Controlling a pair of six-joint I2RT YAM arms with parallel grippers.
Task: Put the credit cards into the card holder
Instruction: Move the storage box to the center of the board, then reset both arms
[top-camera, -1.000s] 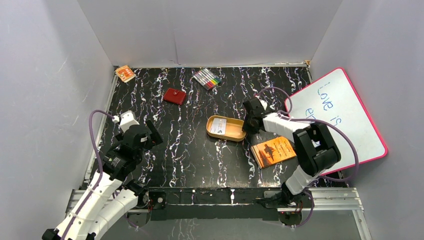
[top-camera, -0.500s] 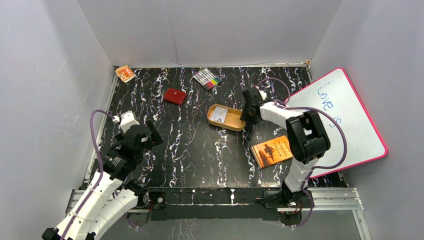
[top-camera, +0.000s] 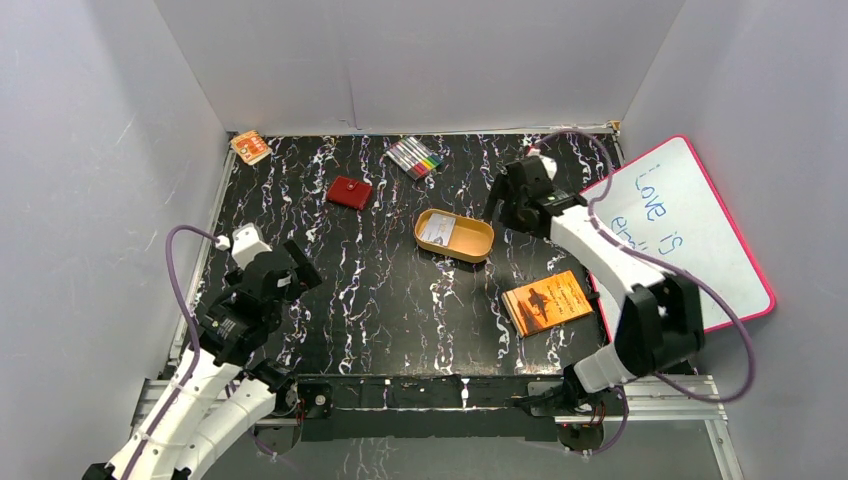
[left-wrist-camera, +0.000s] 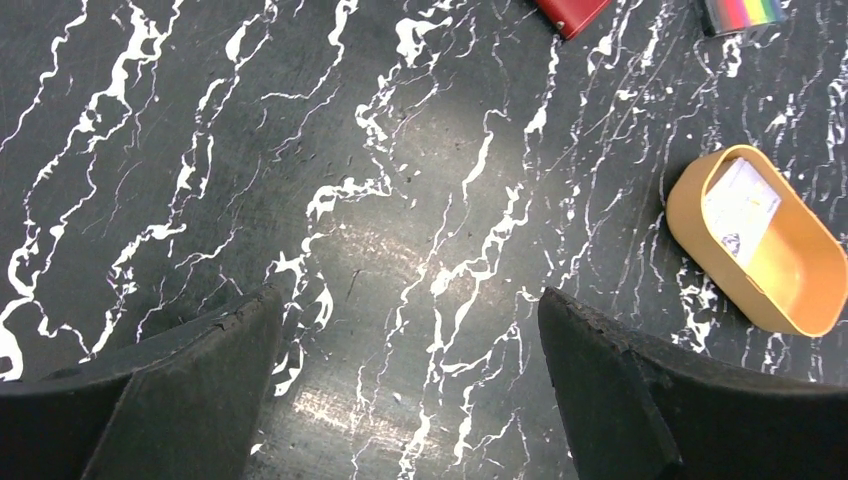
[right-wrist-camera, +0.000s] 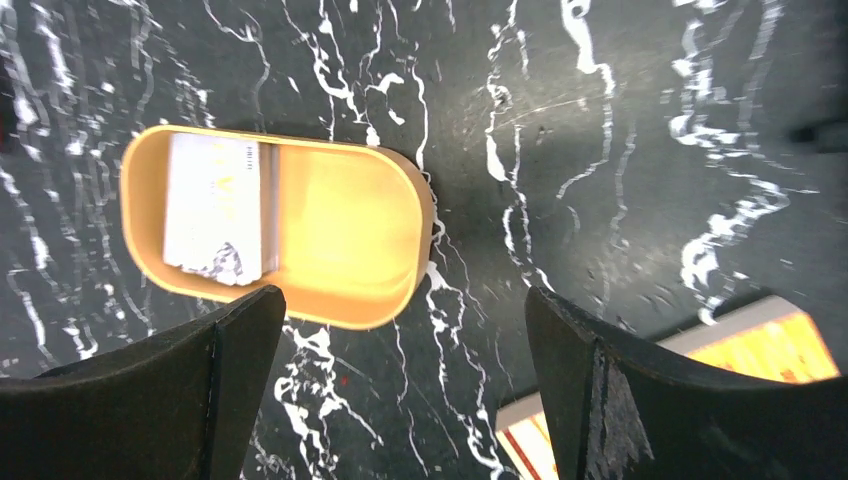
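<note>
The right end effector (right-wrist-camera: 402, 300) hangs above the worktop (top-camera: 380, 290) with its 2 fingers spread wide and nothing between them. It is over the near end of the orange tray (right-wrist-camera: 345, 305). The credit cards (right-wrist-camera: 217, 205) lie flat in the tray's opposite end, with a pale card on top; how many lie under it cannot be told.

In the right wrist view, the tray's long axis runs from side to side. The cards' long axis crosses it, so their long edges run roughly along the line the fingers point. The cards therefore sit ahead of the right end effector and to its left, at the end of the tray nearer the card holder (top-camera: 349, 192).

The card holder lies shut on the worktop, well apart from the tray and farther back. The left end effector (left-wrist-camera: 408, 295) is also spread and empty, and hovers over bare worktop well short of both things.

The right arm is clearly the nearer one to the cards. The left arm looks better placed for the card holder. Reaching the cards would likely mean shifting leftward along the tray.
</note>
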